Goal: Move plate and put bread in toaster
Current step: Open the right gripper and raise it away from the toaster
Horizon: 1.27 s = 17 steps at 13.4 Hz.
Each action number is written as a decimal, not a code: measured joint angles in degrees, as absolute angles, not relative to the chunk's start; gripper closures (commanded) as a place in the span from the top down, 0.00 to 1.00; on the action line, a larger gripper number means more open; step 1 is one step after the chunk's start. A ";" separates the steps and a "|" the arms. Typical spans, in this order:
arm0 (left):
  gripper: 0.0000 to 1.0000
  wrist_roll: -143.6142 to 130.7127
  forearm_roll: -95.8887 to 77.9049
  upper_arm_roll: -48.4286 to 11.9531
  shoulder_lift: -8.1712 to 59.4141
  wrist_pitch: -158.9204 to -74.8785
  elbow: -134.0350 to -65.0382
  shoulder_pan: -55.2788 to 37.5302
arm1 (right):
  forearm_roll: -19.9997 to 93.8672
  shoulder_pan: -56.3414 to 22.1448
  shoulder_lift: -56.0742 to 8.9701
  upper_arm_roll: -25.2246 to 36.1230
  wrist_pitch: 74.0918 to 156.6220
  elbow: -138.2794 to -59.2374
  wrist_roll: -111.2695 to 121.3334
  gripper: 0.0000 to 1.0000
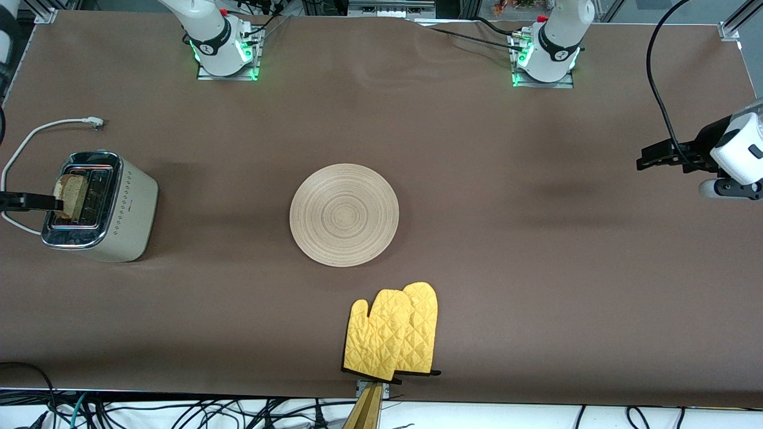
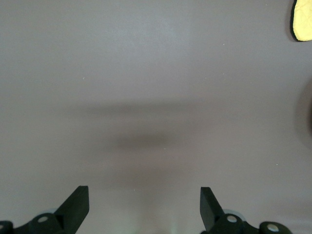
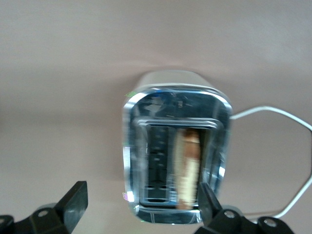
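Note:
The cream toaster [image 1: 122,211] stands at the right arm's end of the table, its white cord [image 1: 36,128] trailing away. The bread slice [image 1: 70,193] stands upright in the slot on the toaster's outer side and sticks up out of it. My right gripper [image 1: 42,202] hangs open over the toaster. In the right wrist view the bread [image 3: 189,168] sits in the toaster [image 3: 170,97] close to one finger [image 3: 210,197], with the gripper [image 3: 141,200] empty. The wooden plate [image 1: 344,214] lies at mid-table. My left gripper [image 1: 656,158] waits open over bare table [image 2: 144,202].
A pair of yellow oven mitts [image 1: 393,336] lies near the table's front edge, nearer to the front camera than the plate. A corner of them shows in the left wrist view [image 2: 303,19]. A black cable [image 1: 658,83] hangs by the left arm.

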State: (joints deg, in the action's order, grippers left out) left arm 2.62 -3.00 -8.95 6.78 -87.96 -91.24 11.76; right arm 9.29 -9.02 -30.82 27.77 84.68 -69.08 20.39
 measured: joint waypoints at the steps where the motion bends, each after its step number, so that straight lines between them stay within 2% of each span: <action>1: 1.00 2.62 -3.00 -8.95 6.78 -87.97 -91.25 11.76 | 9.28 -10.96 -30.40 27.76 84.53 -69.06 20.14 1.00; 7: 1.00 2.62 -3.00 -8.96 6.78 -88.03 -91.27 11.77 | 8.87 -16.87 -26.09 25.92 83.73 -69.02 19.98 1.00; 11: 1.00 2.62 -3.00 -8.96 6.78 -88.03 -91.40 11.79 | 2.24 -11.23 -22.47 14.57 86.60 -72.01 19.16 1.00; 14: 1.00 2.62 -2.99 -8.95 6.78 -88.08 -91.44 11.91 | 1.42 -7.75 -17.38 11.85 90.89 -76.65 19.10 1.00; 17: 1.00 2.34 -0.44 -9.00 6.64 -88.62 -91.33 11.96 | 1.23 -3.86 -10.38 7.73 91.36 -81.61 19.11 1.00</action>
State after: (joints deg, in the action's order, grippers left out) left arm 2.34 -0.44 -9.00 6.64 -88.62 -91.33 11.96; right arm 1.23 -3.86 -10.38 7.73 91.36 -81.61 19.11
